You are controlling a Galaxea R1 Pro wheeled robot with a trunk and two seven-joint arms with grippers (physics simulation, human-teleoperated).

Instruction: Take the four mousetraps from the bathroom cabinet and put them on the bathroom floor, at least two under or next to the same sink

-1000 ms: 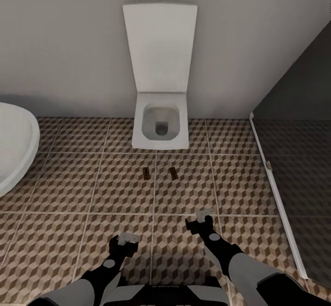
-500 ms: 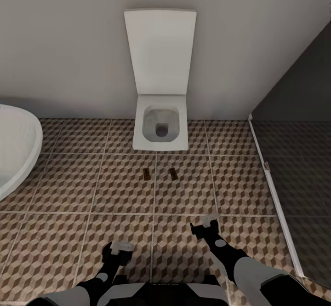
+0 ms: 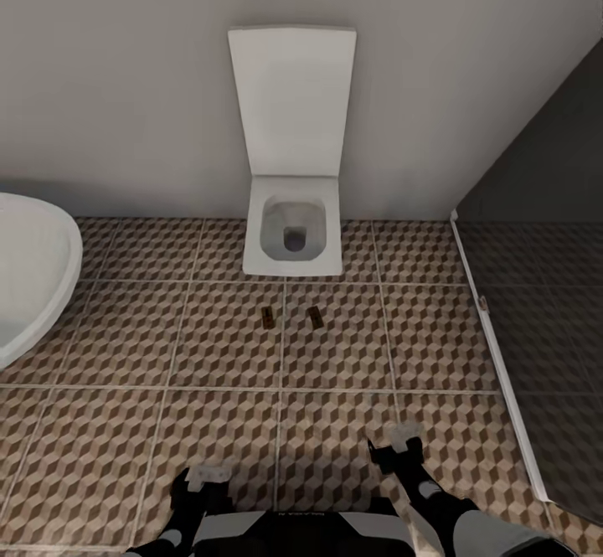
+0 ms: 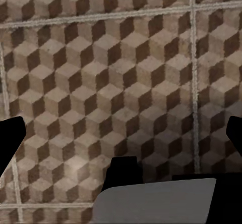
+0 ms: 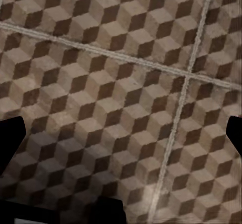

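Two mousetraps lie flat on the bathroom floor (image 3: pixel 126 348) in front of a white toilet: one mousetrap (image 3: pixel 266 317) on the left and another (image 3: pixel 316 317) just to its right, a small gap between them. My left gripper (image 3: pixel 208 477) and right gripper (image 3: pixel 404 440) hang low over the tiles near my body, well short of the traps. In the wrist views the left gripper (image 4: pixel 121 133) and right gripper (image 5: pixel 121 133) are open, with dark fingertips (image 4: pixel 10 138) (image 5: pixel 11 133) wide apart over bare tile and nothing between them. The cabinet is out of view, but the bathroom sink shows at the left edge.
The white toilet (image 3: pixel 293 239) stands against the back wall with its lid up. A white rounded sink (image 3: pixel 25 281) juts in from the left. A dark glass partition (image 3: pixel 544 289) with a white sill (image 3: pixel 496 348) closes off the right side.
Both arms have drawn back toward my body and sit lower in the head view. The view itself has shifted a little. The two mousetraps lie where they were.
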